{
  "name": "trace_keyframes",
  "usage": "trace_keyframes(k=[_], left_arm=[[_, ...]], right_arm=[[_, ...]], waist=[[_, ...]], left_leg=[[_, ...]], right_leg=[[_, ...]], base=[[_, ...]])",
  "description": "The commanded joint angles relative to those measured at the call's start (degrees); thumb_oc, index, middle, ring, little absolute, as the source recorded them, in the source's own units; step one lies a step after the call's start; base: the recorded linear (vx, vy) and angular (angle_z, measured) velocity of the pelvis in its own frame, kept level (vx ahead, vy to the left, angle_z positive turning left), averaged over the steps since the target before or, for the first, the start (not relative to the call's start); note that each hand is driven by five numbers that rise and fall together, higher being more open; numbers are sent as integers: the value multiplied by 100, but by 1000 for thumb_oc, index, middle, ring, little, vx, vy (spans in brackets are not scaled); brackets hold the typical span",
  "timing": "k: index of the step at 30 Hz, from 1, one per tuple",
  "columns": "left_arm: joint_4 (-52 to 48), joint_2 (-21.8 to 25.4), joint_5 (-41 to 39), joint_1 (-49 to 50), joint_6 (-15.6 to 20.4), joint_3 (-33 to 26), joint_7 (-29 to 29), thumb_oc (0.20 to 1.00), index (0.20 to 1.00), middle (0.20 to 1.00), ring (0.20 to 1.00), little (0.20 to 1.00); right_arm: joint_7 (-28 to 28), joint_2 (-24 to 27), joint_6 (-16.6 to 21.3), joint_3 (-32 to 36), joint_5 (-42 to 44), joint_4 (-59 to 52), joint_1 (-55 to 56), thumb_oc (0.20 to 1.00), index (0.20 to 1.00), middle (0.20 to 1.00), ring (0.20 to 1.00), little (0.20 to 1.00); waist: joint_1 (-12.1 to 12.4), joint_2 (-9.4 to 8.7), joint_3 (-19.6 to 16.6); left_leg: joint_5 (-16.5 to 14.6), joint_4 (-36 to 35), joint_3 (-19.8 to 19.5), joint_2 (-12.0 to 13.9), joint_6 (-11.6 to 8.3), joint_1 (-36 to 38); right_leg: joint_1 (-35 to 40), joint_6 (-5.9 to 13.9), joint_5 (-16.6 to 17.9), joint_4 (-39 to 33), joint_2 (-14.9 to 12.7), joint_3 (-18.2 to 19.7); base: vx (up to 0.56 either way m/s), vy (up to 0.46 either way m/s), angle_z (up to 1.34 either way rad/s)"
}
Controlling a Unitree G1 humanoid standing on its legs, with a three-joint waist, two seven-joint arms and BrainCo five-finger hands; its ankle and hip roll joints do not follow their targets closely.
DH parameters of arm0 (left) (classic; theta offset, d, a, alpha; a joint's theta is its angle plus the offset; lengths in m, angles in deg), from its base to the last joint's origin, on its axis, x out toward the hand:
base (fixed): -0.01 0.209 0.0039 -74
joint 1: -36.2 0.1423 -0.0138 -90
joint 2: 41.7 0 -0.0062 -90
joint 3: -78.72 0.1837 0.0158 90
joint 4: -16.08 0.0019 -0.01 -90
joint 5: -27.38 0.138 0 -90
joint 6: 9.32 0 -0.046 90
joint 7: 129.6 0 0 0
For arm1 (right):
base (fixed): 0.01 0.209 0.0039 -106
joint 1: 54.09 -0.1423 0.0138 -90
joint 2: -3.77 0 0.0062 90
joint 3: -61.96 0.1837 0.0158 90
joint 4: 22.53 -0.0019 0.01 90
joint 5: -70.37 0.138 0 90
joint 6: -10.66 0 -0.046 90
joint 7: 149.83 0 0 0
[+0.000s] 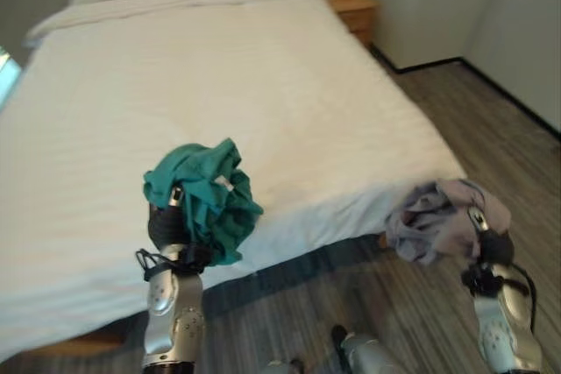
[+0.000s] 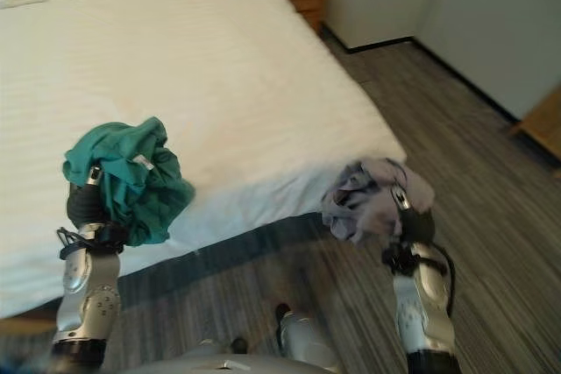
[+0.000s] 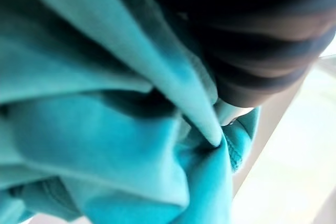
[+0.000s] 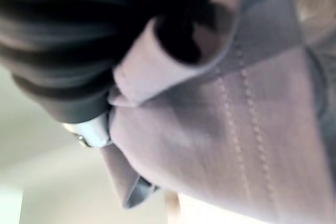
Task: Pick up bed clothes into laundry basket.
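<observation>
Left hand [image 1: 166, 221] grips teal cloth [image 1: 210, 194], right hand [image 1: 489, 238] grips grey cloth [image 1: 434, 216] off the bed's [image 1: 219, 76] foot edge; loose bunches could slip, no basket visible.

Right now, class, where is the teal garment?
The teal garment is bunched in the robot's left hand, on the left of the eye views, held up over the near edge of the white bed.

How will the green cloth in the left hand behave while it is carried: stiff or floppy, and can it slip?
The green cloth is bunched in deep folds around the left hand, so it is probably floppy and light. Loose edges hang below the hand, so a part may sag or swing. It probably grips rather than slides, though a loose fold might slip.
</observation>
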Motion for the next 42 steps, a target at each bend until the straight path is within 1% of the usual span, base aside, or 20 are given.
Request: trace_keyframes(k=[1,2,4,7,8,9,11,12,13,16,17,18,19,20,21,22,26,28,29,42], left_arm=[[-465,594,497,-30,481,-379,-23,200,200,200,200,200],[-462,599,498,-37,482,-378,-21,200,200,200,200,200],[-378,595,479,-51,404,-325,-5,200,200,200,200,200],[-310,439,331,3,353,-278,-63,200,200,200,200,200],[-293,373,263,14,343,-269,-68,200,200,200,200,200],[-261,281,205,69,278,-254,-101,200,200,200,200,200],[-295,309,282,166,231,-309,-151,200,200,200,200,200],[-273,341,295,167,226,-310,-149,200,200,200,200,200],[-191,372,328,123,221,-296,-183,200,200,200,200,200],[-140,371,335,-18,202,-228,-203,200,200,200,200,200],[-86,334,279,-155,210,-136,-222,200,200,200,200,200],[-79,336,276,-164,213,-131,-224,200,200,200,200,200],[-4,291,218,-163,229,-53,-230,200,200,200,200,200],[20,252,198,-169,235,-39,-176,200,200,200,200,200],[20,251,199,-176,235,-38,-175,200,200,200,200,200],[35,176,136,-167,240,-8,-144,200,200,200,200,200],[46,159,152,137,208,-32,-232,200,200,200,200,200],[58,161,172,168,187,-55,-239,200,200,200,200,200],[7,247,373,238,157,-69,-229,200,200,200,200,200],[38,247,403,450,75,-133,-224,200,200,200,200,200]], right_arm=[[145,246,340,-103,36,-461,49,200,200,200,200,200],[144,239,337,-101,34,-467,47,200,200,200,200,200],[171,122,298,-233,202,-519,119,200,200,200,200,200],[128,103,326,-147,44,-524,159,200,200,200,200,200],[89,75,350,-166,52,-484,113,200,200,200,200,200],[27,77,368,-255,1,-473,14,200,200,200,200,200],[42,100,346,-391,18,-444,-136,200,200,200,200,200],[77,115,332,-467,4,-446,-166,200,200,200,200,200],[113,143,286,-496,-10,-436,-104,200,200,200,200,200],[119,207,271,-474,60,-387,-69,200,200,200,200,200],[121,260,292,-392,180,-393,-26,200,200,200,200,200],[125,261,294,-384,184,-391,-28,200,200,200,200,200],[70,384,296,-392,166,-316,-71,200,200,200,200,200],[27,421,304,-391,165,-298,-125,200,200,200,200,200],[27,421,304,-388,165,-297,-132,200,200,200,200,200],[6,412,337,-373,228,-288,-183,200,200,200,200,200],[116,475,290,-404,147,-311,-50,200,200,200,200,200],[163,454,261,-399,144,-317,-1,200,200,200,200,200],[189,393,254,-415,140,-281,27,200,200,200,200,200],[307,355,103,-623,48,-232,-56,200,200,200,200,200]], waist=[[76,81,5],[78,61,4],[270,215,127],[384,281,23],[428,270,-32],[576,194,-135],[650,129,-262],[664,97,-263],[633,83,-257],[585,42,-252],[567,-10,-155],[559,-4,-148],[646,-26,-33],[726,-44,4],[715,-51,-4],[783,-86,14],[794,-46,-64],[758,-16,-105],[703,79,-227],[729,122,-324]], left_leg=[[164,-594,624,499,-318,388],[185,-592,627,484,-324,370],[399,-606,1421,694,-365,235],[485,-686,1975,858,-392,196],[511,-681,2121,872,-391,155],[468,-680,2523,902,-422,187],[479,-740,2947,955,-438,265],[520,-747,3043,978,-455,261],[510,-702,3051,1051,-522,306],[603,-416,2972,1168,-645,158],[832,108,2843,1356,-806,-88],[818,161,2820,1373,-821,-119],[1039,662,2421,1447,-921,-383],[1024,697,2105,1321,-914,-530],[1058,683,2097,1307,-906,-554],[963,550,1814,1134,-880,-697],[891,-14,1603,838,-777,-655],[879,-163,1616,830,-749,-557],[890,-621,1641,792,-669,-162],[797,-985,1760,707,-518,236]], right_leg=[[-384,-106,1152,-280,-475,-1291],[-408,-105,1163,-268,-486,-1282],[-29,-511,439,421,-1017,-3039],[507,-617,25,860,-1335,-3817],[645,-612,31,843,-1435,-4031],[958,-543,12,628,-1593,-4598],[1098,-472,33,295,-1460,-4814],[1008,-505,77,204,-1426,-4858],[1104,-568,0,-48,-1262,-4546],[1205,-662,29,-327,-1096,-4352],[1324,-782,14,-414,-999,-4319],[1332,-796,18,-425,-985,-4336],[1489,-894,-23,-523,-892,-4273],[1509,-903,-23,-541,-905,-4247],[1488,-903,-3,-546,-916,-4258],[1546,-879,0,-593,-942,-4223],[1593,-850,-39,-602,-863,-4093],[1614,-863,-63,-609,-844,-4069],[1651,-864,-95,-588,-822,-4023],[1718,-756,-92,-621,-870,-3856]], base=[[-206,54,-183],[-258,55,-169],[-428,101,-205],[-288,55,-139],[-194,-19,-113],[-127,-50,-95],[-87,-145,-198],[-23,-277,-203],[3,-204,-80],[18,-236,-9],[-19,-237,19],[-17,-260,39],[-12,-121,47],[-17,-110,34],[13,-53,-5],[46,-46,-37],[114,-17,-17],[121,70,-16],[175,102,-12],[79,54,-7]])
